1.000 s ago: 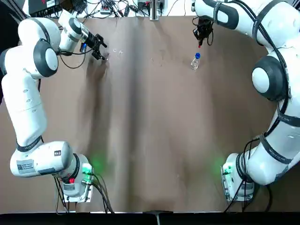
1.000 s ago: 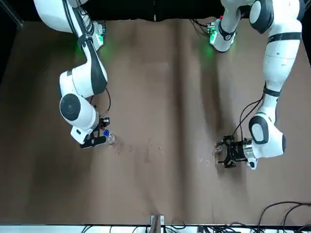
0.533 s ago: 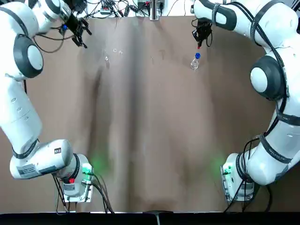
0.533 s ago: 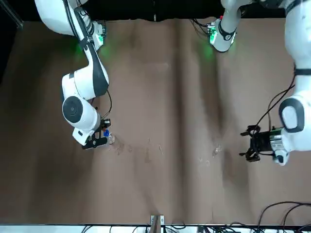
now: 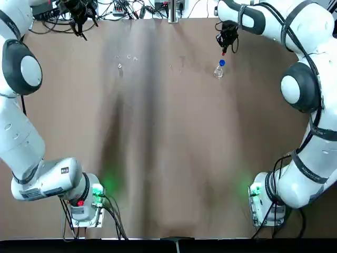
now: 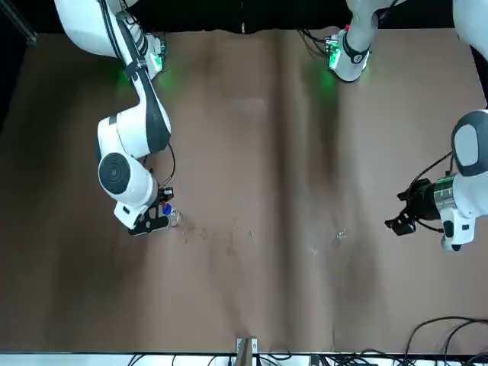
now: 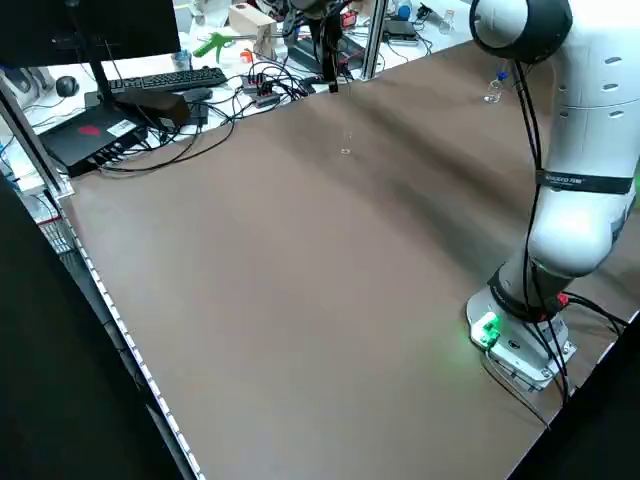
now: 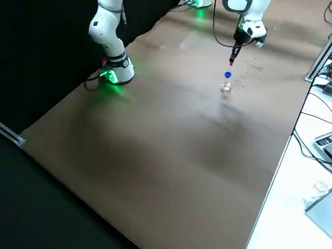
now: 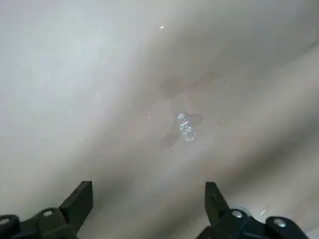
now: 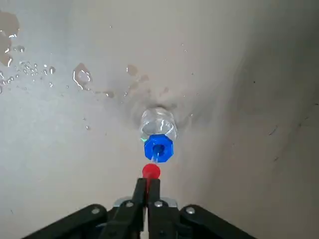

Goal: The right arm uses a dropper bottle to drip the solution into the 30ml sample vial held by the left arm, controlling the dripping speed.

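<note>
The dropper bottle (image 5: pixel 219 70) stands on the brown table at the far right, clear with a blue collar (image 10: pixel 158 147). My right gripper (image 5: pixel 225 46) hovers just above it, shut on the red bulb (image 10: pixel 151 171) of the dropper top, which is raised over the neck (image 8: pixel 227 75). On the far left of the table the 30ml sample vial (image 5: pixel 120 66) stands alone, tiny and clear (image 9: pixel 186 127). My left gripper (image 5: pixel 79 16) is open and holds nothing; it hangs over the table's far left edge, well away from the vial (image 6: pixel 341 235).
Water drops (image 10: pixel 82 75) spot the table beside the dropper bottle. Cables, a keyboard (image 7: pixel 165 80) and other gear lie beyond the far edge. The arm bases (image 5: pixel 87 203) (image 5: pixel 266 203) with green lights sit at the near corners.
The left gripper has pulled back from the vial to the table's far left edge, leaving the vial standing. The right gripper has barely moved.
</note>
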`<action>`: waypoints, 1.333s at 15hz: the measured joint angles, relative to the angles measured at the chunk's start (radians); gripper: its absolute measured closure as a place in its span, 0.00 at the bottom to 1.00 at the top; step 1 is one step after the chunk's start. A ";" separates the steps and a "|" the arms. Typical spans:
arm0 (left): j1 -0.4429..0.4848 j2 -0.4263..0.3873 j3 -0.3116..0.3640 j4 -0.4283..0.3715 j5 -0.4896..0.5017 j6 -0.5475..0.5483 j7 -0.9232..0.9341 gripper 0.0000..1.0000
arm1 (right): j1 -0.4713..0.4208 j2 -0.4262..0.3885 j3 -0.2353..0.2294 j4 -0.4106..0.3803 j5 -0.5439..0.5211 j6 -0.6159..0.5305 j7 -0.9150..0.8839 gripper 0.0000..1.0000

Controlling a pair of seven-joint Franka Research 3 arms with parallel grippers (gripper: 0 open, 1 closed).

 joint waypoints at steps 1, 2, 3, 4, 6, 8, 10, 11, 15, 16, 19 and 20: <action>-0.002 -0.014 -0.003 0.004 0.022 -0.007 0.078 0.01 | -0.001 0.000 0.000 0.000 0.000 0.000 0.000 0.88; -0.003 -0.029 -0.006 0.006 0.038 -0.013 0.150 0.01 | -0.001 0.000 -0.001 0.000 0.000 0.001 -0.001 0.80; -0.004 -0.044 -0.006 0.007 0.052 -0.021 0.215 0.01 | -0.001 0.000 -0.001 0.000 0.000 0.001 -0.003 0.70; -0.005 -0.061 -0.007 0.009 0.072 -0.029 0.276 0.01 | -0.001 0.000 -0.001 0.000 0.000 0.001 -0.003 0.61; -0.007 -0.096 -0.020 0.010 0.120 -0.042 0.378 0.01 | -0.001 0.000 -0.001 0.001 0.000 0.003 -0.004 0.43; -0.007 -0.127 -0.044 0.010 0.160 -0.066 0.470 0.01 | -0.001 0.000 -0.001 0.003 0.000 0.003 -0.010 0.25; -0.008 -0.152 -0.063 0.010 0.174 -0.103 0.543 0.01 | -0.002 -0.006 -0.001 0.010 0.000 -0.004 -0.024 0.20; -0.009 -0.164 -0.067 0.010 0.176 -0.122 0.561 0.01 | -0.003 -0.015 -0.001 0.017 0.000 -0.021 -0.034 0.20; -0.017 -0.221 -0.085 0.010 0.213 -0.217 0.588 0.01 | -0.019 -0.112 -0.001 0.041 0.002 -0.185 -0.111 0.14; -0.018 -0.245 -0.121 0.010 0.245 -0.243 0.589 0.01 | -0.030 -0.183 -0.003 0.044 0.002 -0.260 -0.141 0.00; -0.032 -0.254 -0.150 0.009 0.309 -0.250 0.589 0.01 | -0.048 -0.288 -0.004 0.045 0.001 -0.370 -0.153 0.00; -0.031 -0.254 -0.159 0.008 0.315 -0.250 0.590 0.01 | -0.053 -0.318 -0.005 0.044 0.000 -0.388 -0.157 0.00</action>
